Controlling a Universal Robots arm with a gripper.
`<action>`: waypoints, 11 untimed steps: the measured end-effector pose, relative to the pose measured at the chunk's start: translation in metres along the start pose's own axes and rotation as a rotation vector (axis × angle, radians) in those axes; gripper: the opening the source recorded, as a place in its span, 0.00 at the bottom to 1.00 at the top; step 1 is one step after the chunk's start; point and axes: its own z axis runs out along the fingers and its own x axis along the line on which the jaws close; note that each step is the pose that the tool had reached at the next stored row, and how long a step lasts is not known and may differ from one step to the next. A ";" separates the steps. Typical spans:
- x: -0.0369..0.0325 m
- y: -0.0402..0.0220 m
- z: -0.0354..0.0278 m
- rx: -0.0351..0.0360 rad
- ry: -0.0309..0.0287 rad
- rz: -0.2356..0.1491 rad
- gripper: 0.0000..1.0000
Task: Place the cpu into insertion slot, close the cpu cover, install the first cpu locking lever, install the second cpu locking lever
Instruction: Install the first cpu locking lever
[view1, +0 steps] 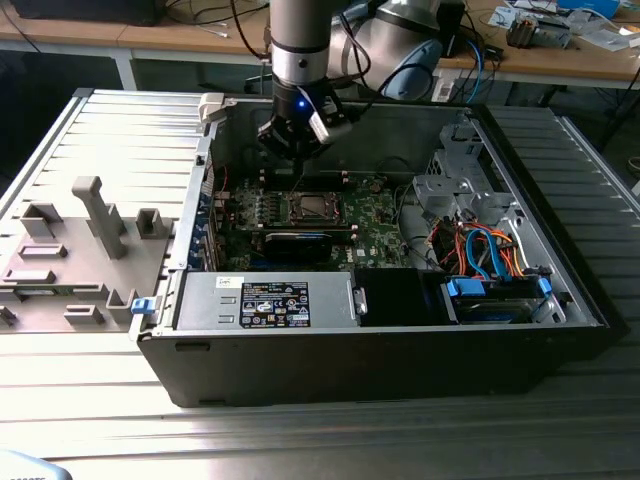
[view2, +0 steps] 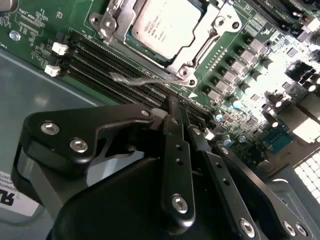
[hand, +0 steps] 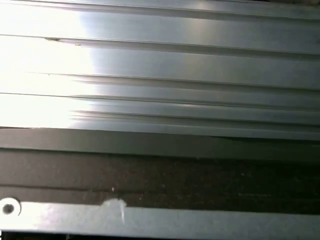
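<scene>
The cpu (view2: 167, 25) lies flat in the insertion slot (view1: 312, 207) on the green motherboard (view1: 375, 215), its silvery top showing through the window of the cpu cover (view2: 200, 47), which is down over it. A thin metal locking lever (view2: 140, 79) stands up from the socket's corner, slanting out over the memory slots. My gripper (view1: 298, 150) hangs above the board just behind the socket. In the second wrist view its black fingers (view2: 175, 150) are pressed together, the tips (view2: 172, 102) close to the lever. I cannot tell whether they touch it.
The open black case (view1: 380, 370) lies on a ribbed metal table (hand: 160, 60). A power supply (view1: 265, 300) sits along the case's front, a black card (view1: 298, 243) in front of the socket, and coloured cables (view1: 480, 250) to the exterior view's right. A grey fixture (view1: 90, 220) stands to its left.
</scene>
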 end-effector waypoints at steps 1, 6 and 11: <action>0.0002 -0.0026 0.0020 0.0014 0.0001 0.000 0.11; -0.0085 -0.0043 0.0047 0.0056 0.0030 0.000 0.11; -0.0171 -0.0050 0.0104 0.0064 0.0074 0.000 0.11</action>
